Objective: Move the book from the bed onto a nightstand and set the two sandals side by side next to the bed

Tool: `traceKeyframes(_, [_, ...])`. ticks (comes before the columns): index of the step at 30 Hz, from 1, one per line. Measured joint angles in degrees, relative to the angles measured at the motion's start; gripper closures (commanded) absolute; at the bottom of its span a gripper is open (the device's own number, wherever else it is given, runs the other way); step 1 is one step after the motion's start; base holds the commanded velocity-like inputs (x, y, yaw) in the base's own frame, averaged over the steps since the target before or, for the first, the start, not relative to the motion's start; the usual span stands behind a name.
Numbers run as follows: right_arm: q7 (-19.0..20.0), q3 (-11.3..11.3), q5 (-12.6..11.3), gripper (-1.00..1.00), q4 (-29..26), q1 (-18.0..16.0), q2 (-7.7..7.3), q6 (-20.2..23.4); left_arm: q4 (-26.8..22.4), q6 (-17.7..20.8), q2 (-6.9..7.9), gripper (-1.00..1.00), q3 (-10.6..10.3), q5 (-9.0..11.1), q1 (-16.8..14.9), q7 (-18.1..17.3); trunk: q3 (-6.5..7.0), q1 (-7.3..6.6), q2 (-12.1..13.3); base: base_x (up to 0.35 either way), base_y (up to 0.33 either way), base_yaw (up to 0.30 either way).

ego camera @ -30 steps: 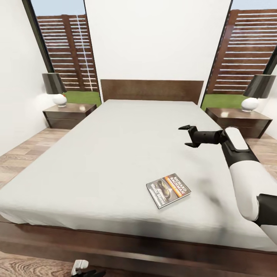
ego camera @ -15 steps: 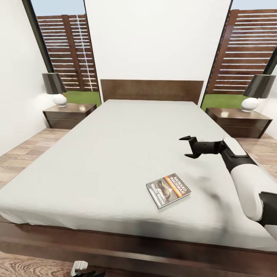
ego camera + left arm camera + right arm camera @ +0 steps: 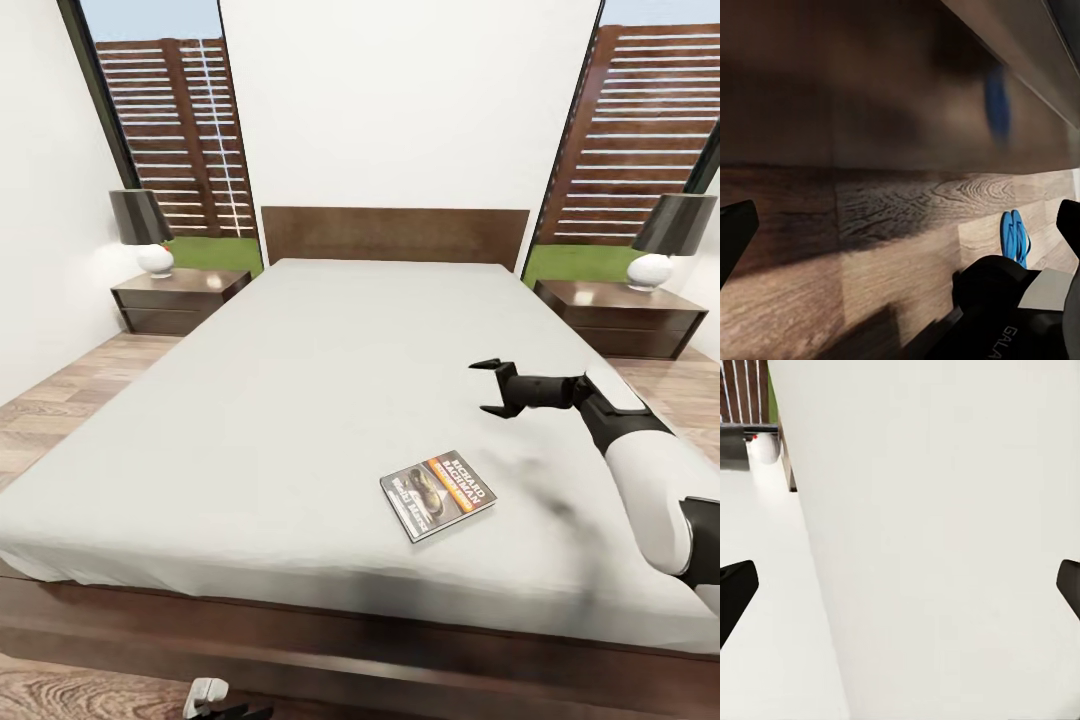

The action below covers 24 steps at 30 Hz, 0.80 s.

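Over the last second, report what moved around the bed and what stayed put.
The open right gripper sank lower over the light-grey mattress of the bed, drifting slightly right and nearer the robot, toward the dark paperback book with the orange title band. It grasped nothing. The book, both dark-brown nightstands and lamps stayed unchanged.

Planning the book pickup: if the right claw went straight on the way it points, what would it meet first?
Probably nothing soon: the open right claw points leftward across the light-grey mattress, hovering above it. The dark paperback book lies nearer the camera, off that line.

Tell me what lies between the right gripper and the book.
Nothing but bare grey mattress: in the head view, the open right gripper hangs over the bed, apart from the book lying nearer the foot.
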Motion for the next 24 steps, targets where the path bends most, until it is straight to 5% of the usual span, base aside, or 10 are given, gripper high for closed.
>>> traceKeyframes(11, [6.47, -0.08, -6.38, -1.0, 5.7, 0.42, -2.55, 4.86, 0.0, 0.0, 0.01, -1.0, -0.02, 0.0, 0.02, 0.05, 0.0, 0.0, 0.0, 0.0, 0.0, 0.0])
traceKeyframes(24, [7.48, 0.01, -7.75, -1.0, 7.19, 2.32, -3.1, 4.87, 0.0, 0.0, 0.0, -1.0, -0.02, 0.0, 0.0, 0.13, 0.0, 0.0, 0.0, 0.0, 0.0, 0.0])
